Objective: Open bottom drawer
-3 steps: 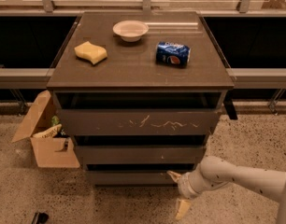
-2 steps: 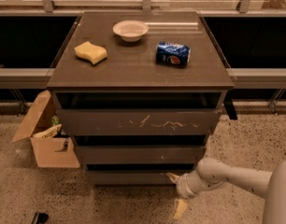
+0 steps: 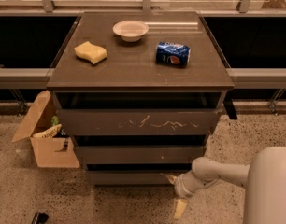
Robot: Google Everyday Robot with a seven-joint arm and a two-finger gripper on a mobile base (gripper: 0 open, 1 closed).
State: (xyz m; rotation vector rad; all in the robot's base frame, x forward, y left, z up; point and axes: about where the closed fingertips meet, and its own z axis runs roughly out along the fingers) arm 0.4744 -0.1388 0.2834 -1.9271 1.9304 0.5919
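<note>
Pincer (image 3: 175, 193): fingers spread apart, nothing held, low near the floor, below the worktop's (image 3: 133, 73) front right corner. Upper fingertip (image 3: 170, 177) right at the right end of the bottom drawer (image 3: 126, 177), touching or just shy of it, hard to tell which. Lower fingertip pointing down at the floor, clear of the front.

Bottom drawer: lowest of 3 fronts under the worktop's front edge, plain, no handle. Looks shut or nearly so, with a dark slot above its top edge.

Likely trouble from here:

1. No handle, so only the top lip or the side edge to hook. Easy to slide off a flat front and come back with nothing.
2. Hooking too high: catching the middle drawer (image 3: 138, 154) just above and opening the wrong 1.
3. Pulling from the far right end only: risk of skewing the drawer and jamming it on its runners.
4. Working this close to the floor: risk of scraping the lower finger on it.
5. Hard tug on a stuck drawer: could rock the cabinet and roll the can (image 3: 173, 53), lying on its side near the worktop's right edge. Bowl (image 3: 130, 30) at the back edge and sponge (image 3: 90, 52) toward the left edge less at risk.
</note>
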